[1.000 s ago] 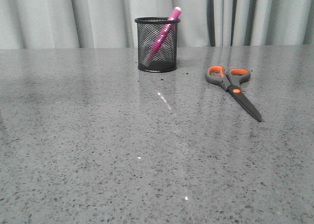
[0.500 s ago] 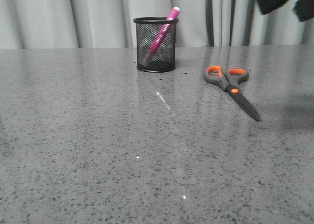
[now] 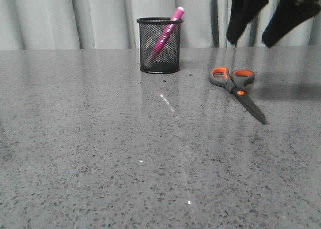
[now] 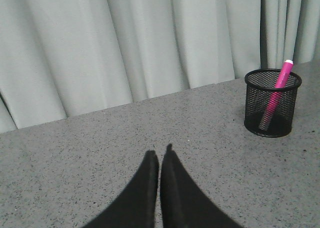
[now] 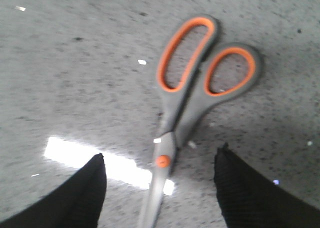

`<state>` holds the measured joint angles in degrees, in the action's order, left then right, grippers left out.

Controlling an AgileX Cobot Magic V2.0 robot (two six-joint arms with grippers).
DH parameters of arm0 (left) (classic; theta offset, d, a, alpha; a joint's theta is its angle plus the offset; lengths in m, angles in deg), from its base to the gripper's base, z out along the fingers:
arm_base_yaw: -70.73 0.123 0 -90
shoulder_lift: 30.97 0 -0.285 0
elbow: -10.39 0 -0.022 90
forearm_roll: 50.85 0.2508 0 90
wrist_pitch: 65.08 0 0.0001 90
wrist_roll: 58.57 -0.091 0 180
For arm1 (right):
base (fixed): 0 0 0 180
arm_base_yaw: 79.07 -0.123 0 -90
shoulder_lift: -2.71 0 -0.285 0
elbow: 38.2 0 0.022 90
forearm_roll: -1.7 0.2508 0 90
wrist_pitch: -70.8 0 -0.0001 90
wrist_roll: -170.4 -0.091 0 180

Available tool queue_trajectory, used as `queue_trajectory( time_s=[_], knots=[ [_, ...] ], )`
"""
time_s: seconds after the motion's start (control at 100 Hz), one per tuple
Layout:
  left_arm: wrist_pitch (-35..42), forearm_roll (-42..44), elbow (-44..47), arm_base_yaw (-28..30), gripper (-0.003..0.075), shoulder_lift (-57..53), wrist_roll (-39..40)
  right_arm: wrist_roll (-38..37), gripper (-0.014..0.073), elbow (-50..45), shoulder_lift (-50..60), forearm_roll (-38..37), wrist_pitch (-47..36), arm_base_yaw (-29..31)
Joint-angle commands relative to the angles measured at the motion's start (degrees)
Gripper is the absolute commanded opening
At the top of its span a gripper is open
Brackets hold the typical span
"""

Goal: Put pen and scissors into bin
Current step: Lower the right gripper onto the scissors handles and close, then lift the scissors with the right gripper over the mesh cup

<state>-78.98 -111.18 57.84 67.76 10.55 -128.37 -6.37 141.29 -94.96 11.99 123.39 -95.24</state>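
The black wire-mesh bin (image 3: 160,52) stands upright at the back middle of the grey table. The pink pen (image 3: 166,34) leans inside it, its whitish cap poking above the rim. Both also show in the left wrist view: the bin (image 4: 272,103) and the pen (image 4: 275,97). The scissors (image 3: 236,88) lie flat to the right of the bin, grey-and-orange handles toward the back, dark blades toward the front. My right gripper (image 3: 255,42) hangs open above their handles; in its wrist view (image 5: 160,160) the orange pivot sits between the spread fingers. My left gripper (image 4: 159,153) is shut and empty over bare table.
A pale pleated curtain (image 3: 90,18) hangs right behind the table's far edge. The table top (image 3: 100,138) is speckled grey stone with bright light reflections.
My right gripper has come into the front view from the upper right and moved down and left to hang above the scissors' handles. The bin, pen and scissors have not moved.
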Motion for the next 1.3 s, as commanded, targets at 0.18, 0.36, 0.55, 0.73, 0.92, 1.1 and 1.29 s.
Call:
queue_trajectory(
  time_s=[0.18, 0.36, 0.55, 0.73, 0.92, 1.1, 1.29],
  knots=[
    [2.3, -2.2, -1.5, -0.5, -0.0019, -0.1, -0.1, -2.4, 0.0421, 5.5, -5.3, -3.9, 2.3, -0.5],
    [2.3, -2.2, -1.5, -0.5, -0.0019, -0.1, -0.1, -5.9, 0.0421, 5.6, -6.5, -8.8, 0.9, -3.4],
    [2.3, -2.2, -1.5, -0.5, -0.0019, -0.1, -0.1, -8.5, 0.0421, 5.6, -8.2, -14.4, -0.4, -5.7],
    [2.3, -2.2, -1.5, -0.5, -0.0019, -0.1, -0.1, -9.2, 0.0421, 5.6, -9.7, -14.4, -2.4, -5.7],
    [2.3, -2.2, -1.5, -0.5, -0.0019, -0.1, -0.1, -9.4, 0.0421, 5.6, -10.8, -14.4, -3.2, -5.7],
    [2.3, -2.2, -1.5, -0.5, -0.0019, -0.1, -0.1, -9.4, 0.0411, 5.6, -12.0, -14.4, -2.8, -5.7],
    [2.3, -2.2, -1.5, -0.5, -0.0019, -0.1, -0.1, -9.4, 0.0080, 5.6, -12.3, -14.6, -2.1, -5.7]
  ],
)
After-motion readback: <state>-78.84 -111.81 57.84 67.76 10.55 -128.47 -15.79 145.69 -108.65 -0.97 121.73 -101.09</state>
